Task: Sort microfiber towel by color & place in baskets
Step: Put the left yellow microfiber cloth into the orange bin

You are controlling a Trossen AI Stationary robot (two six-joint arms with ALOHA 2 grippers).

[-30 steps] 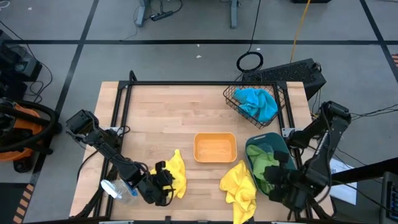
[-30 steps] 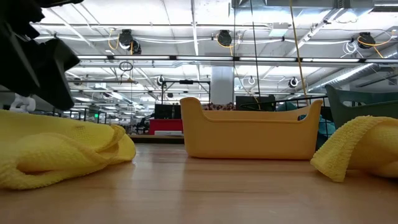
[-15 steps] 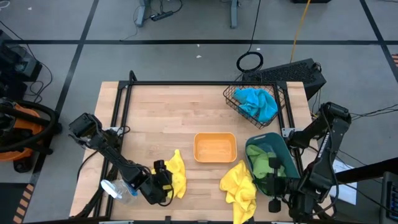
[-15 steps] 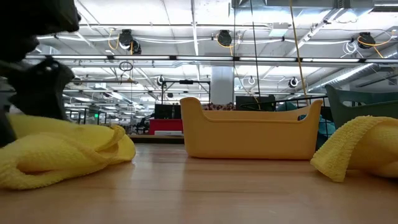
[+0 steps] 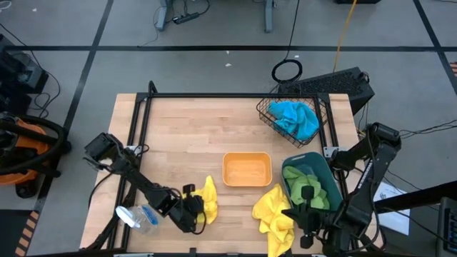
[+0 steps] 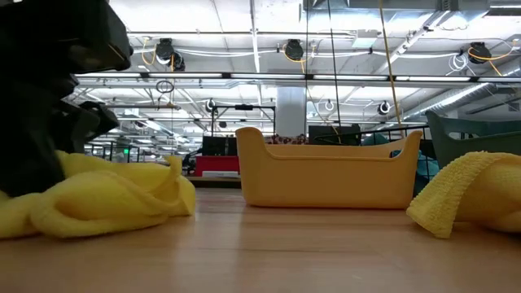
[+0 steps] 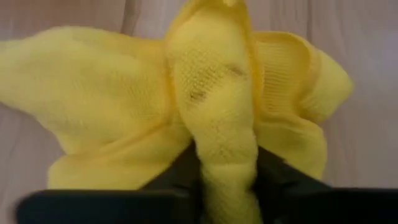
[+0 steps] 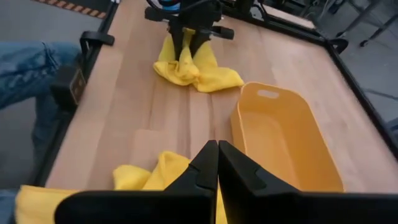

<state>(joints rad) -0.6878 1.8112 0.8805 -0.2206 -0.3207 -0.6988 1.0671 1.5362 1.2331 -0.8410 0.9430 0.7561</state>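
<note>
A: Risk first. The left end effector (image 5: 196, 214) has pinched a ridge of the yellow towel (image 5: 208, 203), fingers (image 7: 180, 177) nearly closed on the fold. It looks like a thin bite on 1 crease, so I'd guess the cloth could slip out on the lift, or trail and drag across the bench (image 5: 193, 135).

A: What else is near it?

B: A clear bottle (image 5: 137, 218) lies just behind that end effector, toward the arm's own base. A wide swing back could knock it. The orange bin (image 5: 247, 170) sits ahead and slightly across, near, empty, with open wood between.

A: And the right arm?

B: Right end effector (image 5: 305, 232) is shut, holding nothing, hovering at the near bench edge. A 2nd yellow towel (image 5: 275, 210) lies just beside it, and the teal bin (image 5: 289, 169) with green cloth just beyond. If both arms head for the orange bin together, I'd expect crowding.

A: Room otherwise?

B: The far half of the bench is open, apart from the wire basket (image 5: 264, 114) with blue cloth in its far corner. The left end effector works close to the near edge, so a dropped towel could fall off.
</note>
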